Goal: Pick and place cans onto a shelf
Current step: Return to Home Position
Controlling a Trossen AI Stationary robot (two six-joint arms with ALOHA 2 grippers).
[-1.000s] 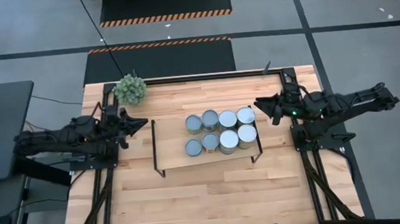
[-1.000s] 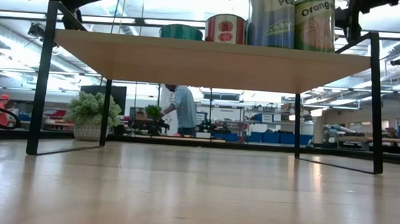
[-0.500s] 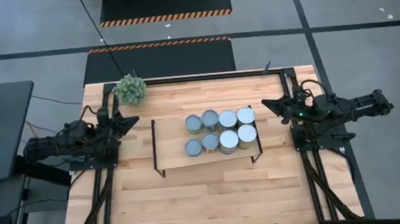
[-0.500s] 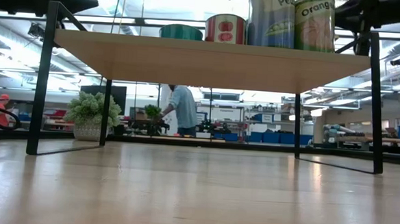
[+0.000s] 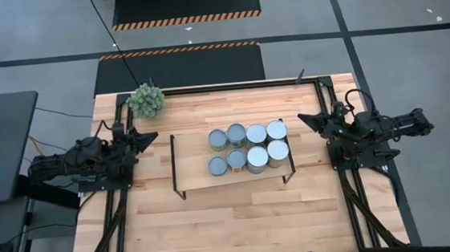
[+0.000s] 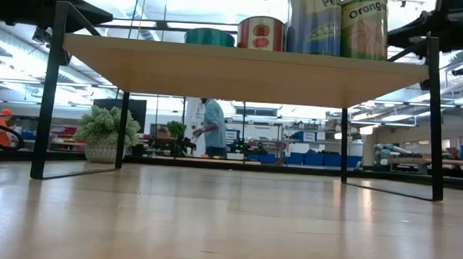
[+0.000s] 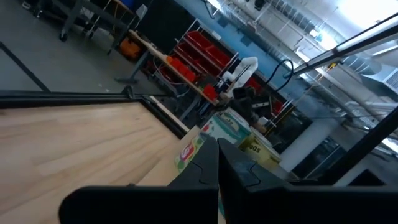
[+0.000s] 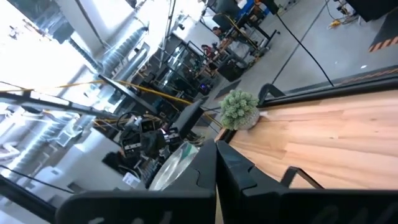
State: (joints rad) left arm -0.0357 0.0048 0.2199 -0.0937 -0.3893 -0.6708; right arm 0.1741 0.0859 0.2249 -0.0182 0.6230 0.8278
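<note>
Several cans (image 5: 247,146) stand upright on their bases in two rows on the right two thirds of the light-wood shelf (image 5: 195,156), which stands on the table on its black rod frames. The low view shows can sides (image 6: 336,24) above the shelf board (image 6: 242,71). My left gripper (image 5: 153,135) is shut and empty at the table's left edge, pointing toward the shelf. My right gripper (image 5: 302,120) is shut and empty at the table's right edge, pointing toward the cans. Both wrist views show shut fingers, the left (image 7: 217,171) and the right (image 8: 216,168).
A spiky green plant ball (image 5: 146,99) sits at the table's far left corner, near my left arm. The shelf's left third (image 5: 192,165) is bare board. Bare tabletop (image 5: 240,221) lies in front of the shelf. A person (image 6: 213,127) stands far off in the room.
Both arms have drawn back from the shelf: my left gripper toward the table's left edge, my right gripper toward the right edge. The cans and shelf have stayed put.
</note>
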